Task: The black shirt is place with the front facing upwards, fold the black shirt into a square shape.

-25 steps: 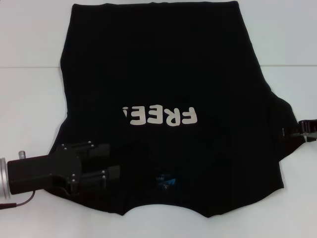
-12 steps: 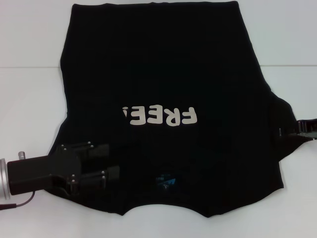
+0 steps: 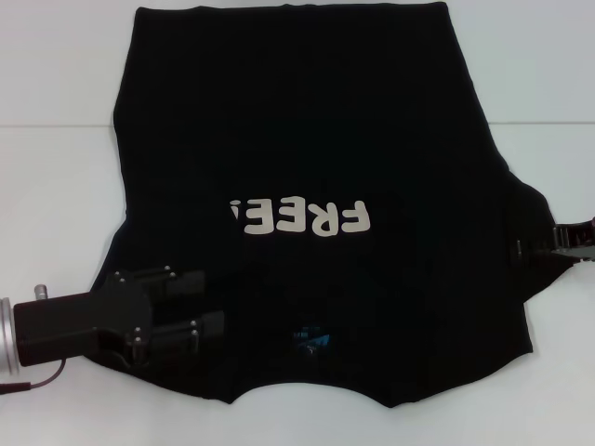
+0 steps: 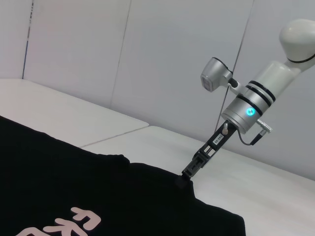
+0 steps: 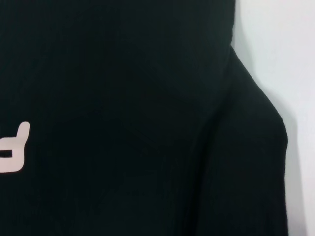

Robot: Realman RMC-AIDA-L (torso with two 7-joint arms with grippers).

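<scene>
Since a second ago the right gripper (image 3: 561, 240) has crept very slightly inward at the shirt's right sleeve, while the left gripper (image 3: 191, 311) has not shifted at all. Everything else lies as it did.

On the white counter (image 3: 56, 214) the black shirt (image 3: 307, 139) is spread flat, front up, filling most of the head view. Its hem runs along the 12 o'clock side and its neck opening faces 6 o'clock, so the cream lettering "FREE!" (image 3: 301, 217) reads upside down near the centre. A small blue neck label (image 3: 310, 338) shows just below the lettering, close to the collar.

At about 8 o'clock the left gripper is over the shirt's near left shoulder, its two black fingers (image 3: 177, 279) spread apart with cloth dark between them; whether they touch the fabric I cannot tell.

At 3 o'clock the right gripper meets the tip of the right sleeve. From the left wrist view its slim fingers come down onto the shirt's edge (image 4: 189, 173) and are wide open there, and a true pinch on the cloth cannot be made out. In the right wrist view only black fabric (image 5: 128, 98), part of a cream letter and a strip of counter (image 5: 275, 49) appear.
</scene>
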